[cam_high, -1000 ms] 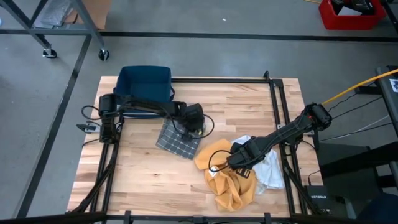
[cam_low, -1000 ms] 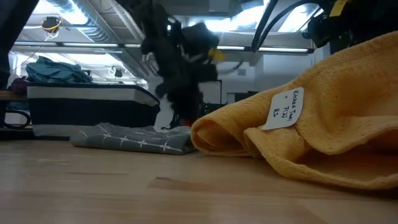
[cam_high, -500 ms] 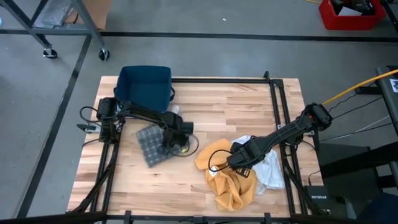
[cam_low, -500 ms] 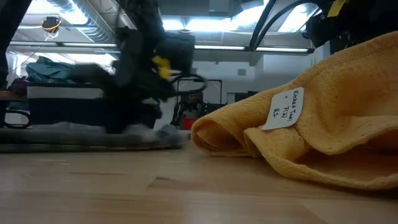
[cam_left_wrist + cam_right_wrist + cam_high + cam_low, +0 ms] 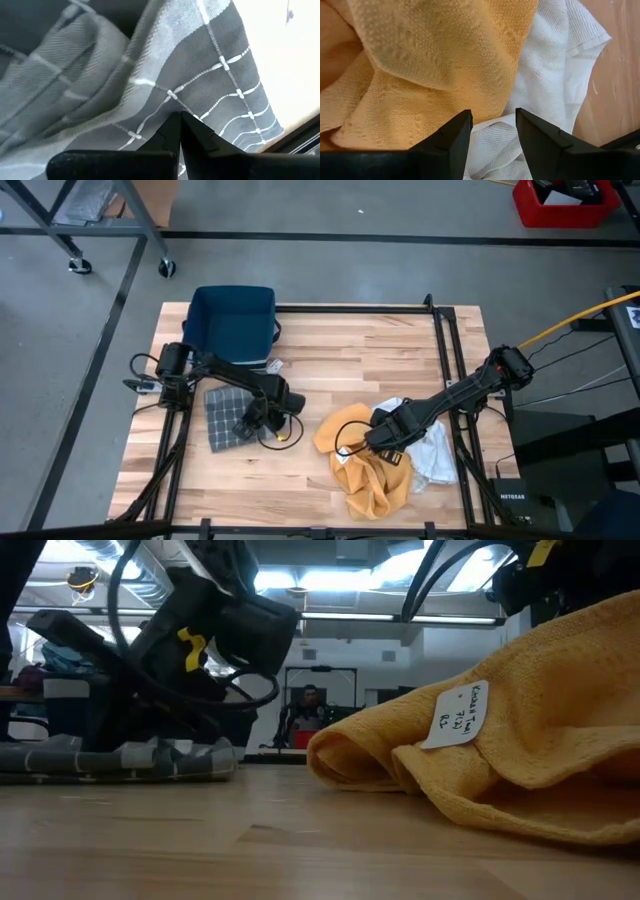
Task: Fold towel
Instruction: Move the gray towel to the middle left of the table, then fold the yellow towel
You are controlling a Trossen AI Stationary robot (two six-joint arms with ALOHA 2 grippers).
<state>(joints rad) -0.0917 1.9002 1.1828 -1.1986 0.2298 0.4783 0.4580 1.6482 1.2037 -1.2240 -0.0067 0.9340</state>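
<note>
Grey checked woven towel (image 5: pixel 224 417) lies folded flat, pinched by the closed left tool (image 5: pixel 250 418); right tool (image 5: pixel 492 131) gapes.

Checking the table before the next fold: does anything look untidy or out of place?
Yes. The orange towel lies crumpled in a heap, overlapping a bunched white cloth by the right end effector. The grey checked towel sits folded but askew to the table edge.

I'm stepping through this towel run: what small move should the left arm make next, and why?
Probably let go and lift away. The left hand is shut on the gray checked towel, which already lies folded flat near the blue bin. The right hand waits open over the yellow towel.
</note>
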